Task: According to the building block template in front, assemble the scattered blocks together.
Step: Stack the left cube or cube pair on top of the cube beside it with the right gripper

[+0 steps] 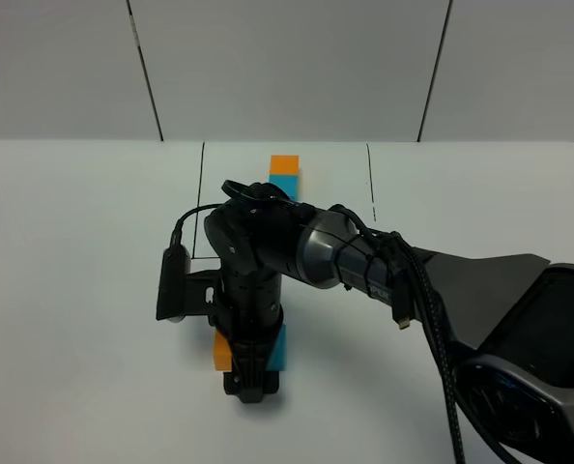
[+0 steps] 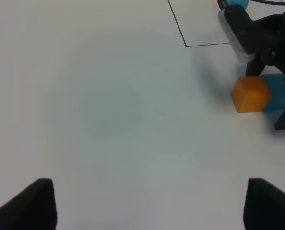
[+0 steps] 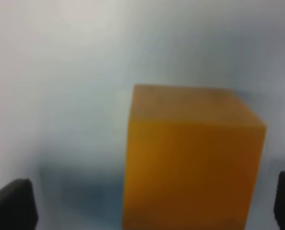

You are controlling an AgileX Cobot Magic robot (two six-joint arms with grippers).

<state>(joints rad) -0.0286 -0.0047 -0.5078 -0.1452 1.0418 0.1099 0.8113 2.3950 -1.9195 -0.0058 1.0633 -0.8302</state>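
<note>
Exterior high view shows the right gripper reaching across the middle and pointing straight down over the two scattered blocks on the white table; the orange block shows on one side of it and the cyan block on the other. The left wrist view has the two cubes side by side and apparently touching. The building block template sits well apart at the far edge, orange beyond cyan.

The right wrist view shows its jaws spread wide with the orange block between them, closer to one jaw and gripped by neither; it holds nothing. The left gripper hangs over bare table with its jaws wide apart and empty.

Both cubes look rigid, matte and probably light, so a modest squeeze should do; they would likely slide on the smooth top if nudged off-centre. The best hold seems to be on two opposite flat faces, square-on and about mid-height; a skewed bite could twist the cube or shove its neighbour.
</note>
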